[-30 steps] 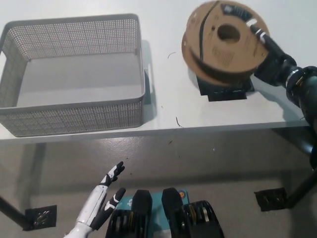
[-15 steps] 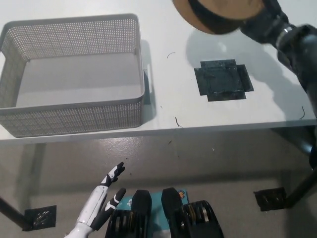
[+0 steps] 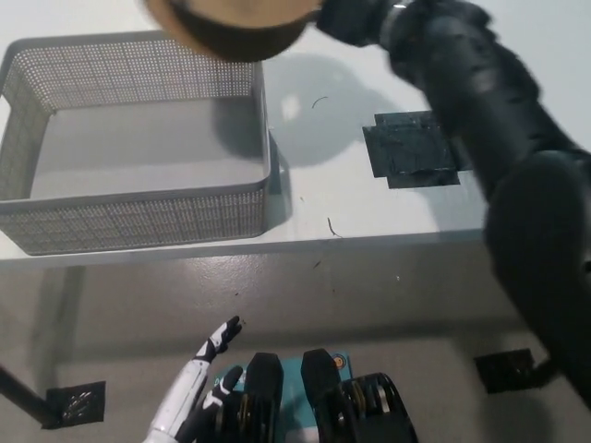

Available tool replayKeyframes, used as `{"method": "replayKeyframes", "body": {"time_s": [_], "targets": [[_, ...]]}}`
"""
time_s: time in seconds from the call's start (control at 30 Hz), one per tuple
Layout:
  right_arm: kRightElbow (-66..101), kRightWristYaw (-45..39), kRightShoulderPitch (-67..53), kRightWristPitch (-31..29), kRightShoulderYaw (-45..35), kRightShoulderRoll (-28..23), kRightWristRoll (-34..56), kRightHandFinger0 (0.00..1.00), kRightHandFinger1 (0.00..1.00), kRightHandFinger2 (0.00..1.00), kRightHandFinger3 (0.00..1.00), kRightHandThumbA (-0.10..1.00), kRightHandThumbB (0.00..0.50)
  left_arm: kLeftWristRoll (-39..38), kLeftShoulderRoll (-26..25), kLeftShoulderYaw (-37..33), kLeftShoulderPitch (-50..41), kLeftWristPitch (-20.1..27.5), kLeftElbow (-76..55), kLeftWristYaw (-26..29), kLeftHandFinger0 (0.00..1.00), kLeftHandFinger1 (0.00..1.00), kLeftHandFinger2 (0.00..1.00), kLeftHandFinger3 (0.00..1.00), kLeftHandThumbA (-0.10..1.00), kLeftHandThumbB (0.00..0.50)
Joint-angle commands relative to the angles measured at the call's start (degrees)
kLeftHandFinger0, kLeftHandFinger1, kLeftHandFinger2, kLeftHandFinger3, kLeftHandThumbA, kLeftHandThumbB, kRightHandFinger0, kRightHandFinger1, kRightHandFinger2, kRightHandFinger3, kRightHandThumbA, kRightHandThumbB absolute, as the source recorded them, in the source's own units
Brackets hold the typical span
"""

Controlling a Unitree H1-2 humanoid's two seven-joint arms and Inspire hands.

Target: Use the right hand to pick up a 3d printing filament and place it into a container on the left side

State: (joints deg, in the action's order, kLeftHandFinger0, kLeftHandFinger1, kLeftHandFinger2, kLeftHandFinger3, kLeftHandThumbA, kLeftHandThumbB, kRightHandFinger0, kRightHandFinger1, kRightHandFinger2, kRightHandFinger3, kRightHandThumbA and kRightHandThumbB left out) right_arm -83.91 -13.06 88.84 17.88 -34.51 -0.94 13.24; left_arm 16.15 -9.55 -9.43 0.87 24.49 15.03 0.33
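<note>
**Spool carried over the basket's far right corner**

The filament spool [image 3: 235,28] is in the air at the top edge of the view, above the far right corner of the grey mesh basket [image 3: 138,217]. Only its lower part shows: a brown cardboard side and the dark filament wound on it. Its shadow falls on the basket floor near the right wall and on the white table [image 3: 388,217] just beside that wall.

My right hand [image 3: 346,17] holds the spool from its right side. The hand is mostly cut by the top edge and blurred, so I cannot tell exactly how my fingers lie, only that they are clamped on the spool. My black arm crosses the table from the lower right up to the far edge.

Half a second ago the spool was above the far edge of the table, right of the basket; now it is further left, over the basket corner. The black mat [image 3: 411,152] on the table is bare, as it was then.

My white left hand [image 3: 208,383] rests below the near table edge, fingers apart, holding nothing.
</note>
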Motion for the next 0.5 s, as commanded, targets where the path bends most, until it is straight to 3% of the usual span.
{"method": "replayKeyframes", "body": {"time_s": [0.0, 0.07, 0.13, 0.17, 0.2, 0.23, 0.27, 0.3, 0.33, 0.4, 0.43, 0.47], "targets": [[2.19, 0.92, 7.03, -3.45, 2.85, 1.95, 1.34, 0.00, 0.14, 0.66, 1.00, -0.10, 0.102, 0.01, -0.19, -0.70, -0.11, 2.44, -1.67, 1.13, 1.00, 1.00, 1.00, 1.00, 1.00, 0.256], [2.04, 4.46, 7.15, -4.77, 5.28, 3.13, -0.20, 0.00, 0.15, 0.68, 1.00, -0.10, 0.087, 0.00, -0.22, -0.84, -0.16, 2.44, -1.73, 1.08, 1.00, 1.00, 1.00, 1.00, 1.00, 0.258], [2.27, 11.63, 7.22, -8.04, 6.91, 4.63, -1.28, 0.00, 0.16, 0.74, 1.00, -0.10, 0.105, -0.06, -0.26, -0.95, 0.05, 2.44, -1.76, 1.00, 1.00, 1.00, 1.00, 1.00, 1.00, 0.256], [2.36, 15.65, 7.32, -9.09, 10.42, 5.60, -4.60, 0.01, 0.23, 0.80, 1.00, -0.10, 0.122, 0.10, -0.23, -0.97, 0.16, 2.44, -1.88, 0.93, 1.00, 1.00, 1.00, 1.00, 1.00, 0.258], [2.44, 18.94, 7.32, -10.15, 13.63, 6.47, -7.42, 0.00, 0.22, 0.78, 1.00, -0.10, 0.121, 0.28, -0.28, -1.02, 0.22, 2.44, -1.95, 0.90, 1.00, 1.00, 1.00, 1.00, 1.00, 0.257], [2.67, 19.73, 7.02, -12.07, 16.46, 7.07, -9.53, 0.00, 0.29, 0.82, 0.98, -0.10, 0.101, 0.45, -0.11, -0.74, 0.37, 2.43, -1.85, 0.60, 1.00, 1.00, 1.00, 1.00, 1.00, 0.264], [2.73, 22.38, 7.24, -11.65, 21.48, 7.74, -13.74, 0.00, 0.26, 0.74, 1.00, -0.10, 0.128, 0.36, -0.12, -0.74, 0.64, 2.43, -1.73, 0.53, 1.00, 1.00, 1.00, 1.00, 1.00, 0.263], [2.72, 23.26, 7.41, -11.13, 22.86, 8.43, -14.31, 0.00, 0.18, 0.63, 0.98, -0.10, 0.120, 0.44, -0.09, -0.66, 0.67, 2.43, -1.78, 0.23, 1.00, 1.00, 1.00, 1.00, 1.00, 0.262], [2.59, 23.01, 7.62, -10.33, 24.13, 8.83, -14.45, 0.09, 0.28, 0.67, 1.00, -0.10, 0.153, 0.41, 0.01, -0.64, 0.80, 2.43, -1.70, 0.18, 1.00, 1.00, 1.00, 1.00, 1.00, 0.265], [2.26, 19.85, 7.50, -9.06, 28.14, 9.37, -15.94, 0.69, 0.86, 1.00, 1.00, 0.05, 0.235, 0.32, 0.07, -0.62, 0.83, 2.40, -1.82, 0.04, 1.00, 1.00, 1.00, 1.00, 1.00, 0.263], [2.24, 18.06, 7.26, -8.98, 30.16, 9.47, -16.42, 0.96, 1.00, 1.00, 1.00, 0.19, 0.263, 0.40, 0.05, -0.61, 0.80, 2.35, -1.87, 0.02, 1.00, 1.00, 1.00, 1.00, 1.00, 0.265], [2.21, 16.60, 6.90, -9.15, 31.41, 9.60, -16.59, 1.00, 1.00, 1.00, 1.00, 0.24, 0.291, 0.52, 0.08, -0.62, 0.79, 2.25, -1.92, 0.00, 1.00, 1.00, 1.00, 1.00, 1.00, 0.265]]}}
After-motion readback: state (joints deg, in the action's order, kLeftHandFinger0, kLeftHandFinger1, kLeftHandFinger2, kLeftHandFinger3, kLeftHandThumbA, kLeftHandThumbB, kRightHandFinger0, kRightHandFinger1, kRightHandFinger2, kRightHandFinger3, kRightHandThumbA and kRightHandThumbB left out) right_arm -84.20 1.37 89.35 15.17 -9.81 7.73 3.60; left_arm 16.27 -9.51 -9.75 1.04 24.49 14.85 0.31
